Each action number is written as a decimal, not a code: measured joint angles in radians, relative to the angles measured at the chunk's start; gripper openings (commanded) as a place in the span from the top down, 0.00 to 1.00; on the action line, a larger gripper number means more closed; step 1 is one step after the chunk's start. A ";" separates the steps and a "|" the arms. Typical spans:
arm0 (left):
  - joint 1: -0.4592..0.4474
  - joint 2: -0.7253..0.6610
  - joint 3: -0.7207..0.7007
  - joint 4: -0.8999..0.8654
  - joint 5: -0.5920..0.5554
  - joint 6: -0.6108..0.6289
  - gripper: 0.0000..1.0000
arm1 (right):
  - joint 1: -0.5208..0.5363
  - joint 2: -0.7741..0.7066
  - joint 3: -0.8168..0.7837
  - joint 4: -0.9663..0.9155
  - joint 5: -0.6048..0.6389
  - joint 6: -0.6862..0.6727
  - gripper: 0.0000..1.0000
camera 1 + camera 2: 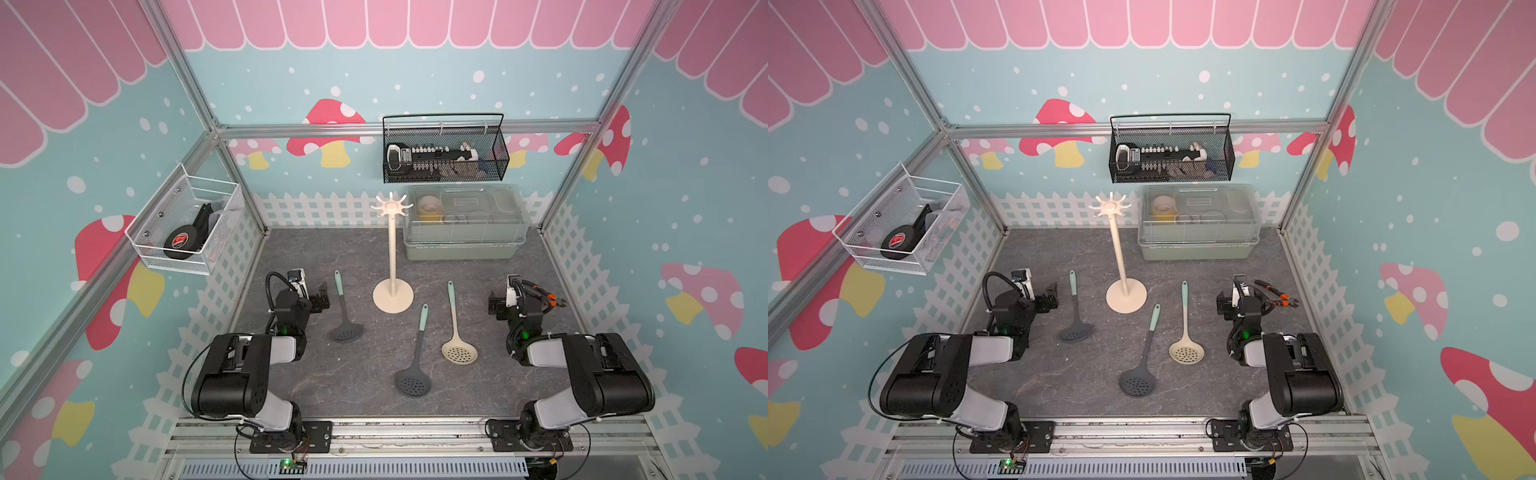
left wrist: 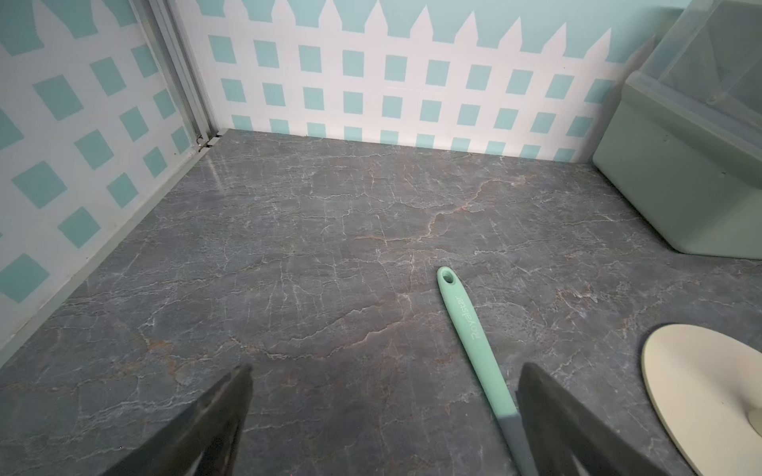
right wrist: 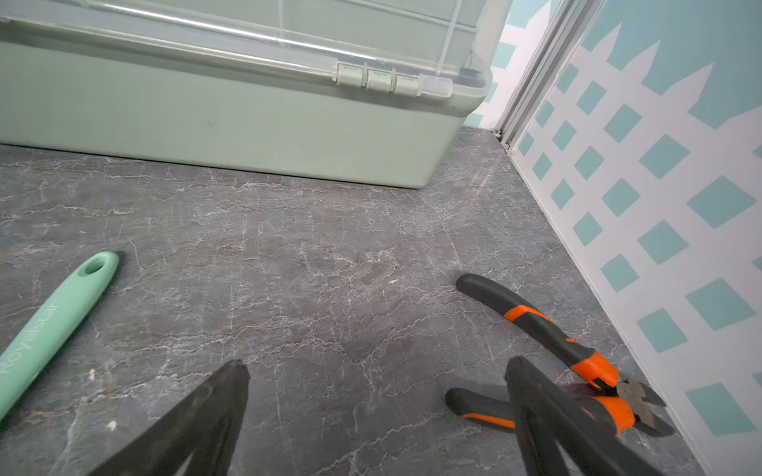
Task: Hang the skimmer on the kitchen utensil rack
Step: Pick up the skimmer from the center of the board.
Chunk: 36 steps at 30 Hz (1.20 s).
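Gaping empty, both arms' jaws are idling over the desk [image 1: 332, 386].
Three skimmers [image 1: 343, 305] [image 1: 417, 349] [image 1: 454, 320] may be inviting a mix-up; any bump could be toppling the slim kitchen utensil rack [image 1: 392, 249].

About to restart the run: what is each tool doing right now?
Left tool: open, holding nothing.
Right tool: open, holding nothing.

A grey, marble-veined worktop [image 1: 353, 374] with a faint sheen carries the kitchen utensil rack [image 1: 392, 253], which looks like smooth, matt cream plastic. The cream skimmer [image 1: 455, 324] looks matt, with a satin mint grip. The storage box [image 1: 457, 249] has a glossy clear plastic lid on a matt sage base, below a black metal mesh basket [image 1: 449, 174].
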<state>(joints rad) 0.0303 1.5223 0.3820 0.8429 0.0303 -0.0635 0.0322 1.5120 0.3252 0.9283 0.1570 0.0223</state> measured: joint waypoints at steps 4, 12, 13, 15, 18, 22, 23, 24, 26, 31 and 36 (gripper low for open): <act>0.000 0.000 0.000 0.000 0.000 0.000 0.01 | 0.000 0.000 0.000 0.000 0.000 0.000 0.01; 0.000 0.000 0.000 0.000 0.000 0.000 0.01 | 0.000 0.000 0.000 0.000 0.000 0.000 0.01; 0.000 0.000 0.000 0.000 0.000 0.000 0.01 | 0.000 0.000 0.000 0.000 0.000 0.000 0.01; 0.000 0.000 0.000 0.000 0.000 0.000 0.01 | 0.000 0.000 0.000 0.000 0.000 0.000 0.01; 0.000 0.000 0.000 0.000 0.000 0.000 0.01 | 0.000 0.000 0.000 0.000 0.000 0.000 0.01; 0.000 0.000 0.000 0.000 0.000 0.000 0.01 | 0.000 0.000 0.000 0.000 0.000 0.000 0.02; 0.000 0.000 0.000 0.000 0.000 0.000 0.01 | 0.000 0.000 0.000 0.000 0.000 0.000 0.01; 0.000 0.000 0.000 0.000 0.000 0.000 0.01 | 0.000 0.000 0.000 0.000 0.000 0.000 0.01; 0.001 0.000 0.000 0.000 0.001 0.000 0.01 | 0.000 0.000 0.001 0.000 -0.001 0.000 0.01; 0.002 0.000 0.000 0.000 0.004 0.000 0.01 | 0.000 0.000 0.002 -0.001 0.000 0.000 0.02; 0.002 -0.073 0.037 -0.148 -0.057 -0.017 0.01 | 0.002 -0.085 0.089 -0.201 0.029 0.002 0.01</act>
<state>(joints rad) 0.0322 1.4490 0.4194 0.6952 -0.0265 -0.0807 0.0345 1.4269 0.4137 0.7277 0.1860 0.0238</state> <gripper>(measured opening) 0.992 0.986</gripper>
